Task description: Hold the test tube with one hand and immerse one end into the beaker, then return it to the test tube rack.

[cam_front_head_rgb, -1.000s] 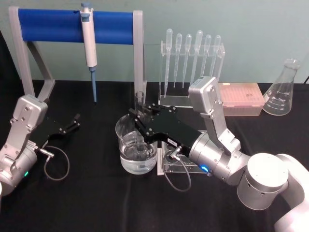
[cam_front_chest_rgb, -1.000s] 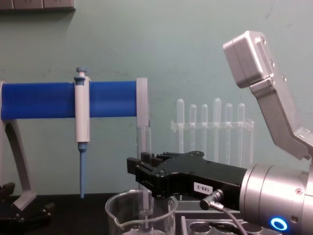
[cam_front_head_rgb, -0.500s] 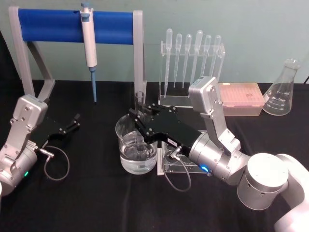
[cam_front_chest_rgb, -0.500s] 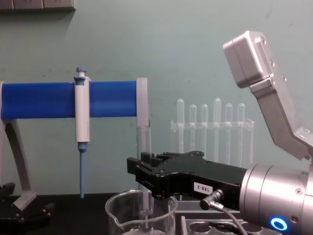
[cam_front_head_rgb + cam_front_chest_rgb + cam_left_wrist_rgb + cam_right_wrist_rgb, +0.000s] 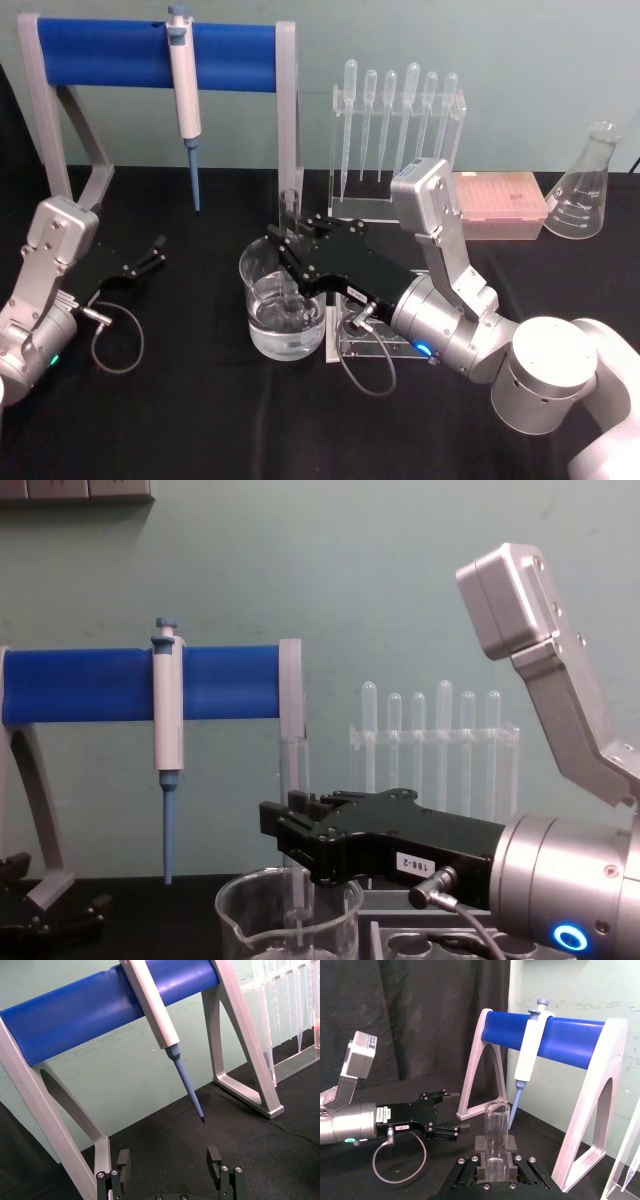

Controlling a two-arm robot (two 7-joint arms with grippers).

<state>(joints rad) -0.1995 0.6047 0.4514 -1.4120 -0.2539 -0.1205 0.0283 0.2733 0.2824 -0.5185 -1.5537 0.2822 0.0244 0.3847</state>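
My left gripper [image 5: 157,252] was parked above the black table [image 5: 200,400] at the left, its claw wide and empty. At centre, I judged the dip itself was in hand. The test tube [image 5: 290,210] stood upright, its lower end down inside the beaker [image 5: 252,290], apparently in the water. The right gripper [image 5: 288,250] reached in level from the right, clamped on the tube above the rim. The next move called for a straight lift clear, then a short carry to the test tube rack [image 5: 392,348] just beside the beaker.

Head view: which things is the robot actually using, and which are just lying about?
In use: right hand, shut on the test tube; beaker; test tube rack.
Lying about: pipettor; plastic pipettes; flask; pink box; left hand, open, parked at left.
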